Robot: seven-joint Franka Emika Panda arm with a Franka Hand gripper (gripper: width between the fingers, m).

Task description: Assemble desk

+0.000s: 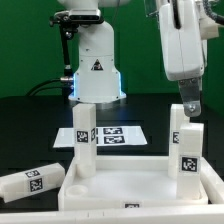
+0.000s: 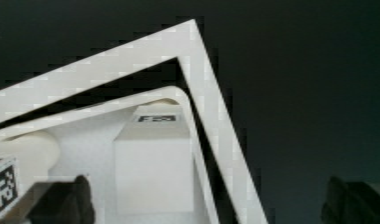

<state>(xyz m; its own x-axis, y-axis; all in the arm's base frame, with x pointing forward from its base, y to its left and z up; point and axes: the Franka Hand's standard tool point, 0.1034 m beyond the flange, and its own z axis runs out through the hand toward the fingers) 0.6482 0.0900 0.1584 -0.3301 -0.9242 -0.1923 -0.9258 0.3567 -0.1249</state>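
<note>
Exterior view's left: one blocky white plastic tagged leg (image 1: 27, 181) lies loose on the black table (image 1: 30, 120). Large flat white desk top (image 1: 130, 192) sits front-centre, one square leg (image 1: 84, 140) upright in its far-left corner, two more legs upright at right. Gripper (image 1: 189, 104) just above those right legs, fingers apart, holding nothing. Marker board (image 1: 112, 134) lies behind.

White desk top (image 1: 130, 190), 3 upright legs (image 1: 85, 140)

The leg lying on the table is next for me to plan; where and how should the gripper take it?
Grip the lying leg across its narrow flat sides near the middle, coming straight down: it rests lengthwise on the table, apart from the desk top, so above looks unobstructed.
</note>
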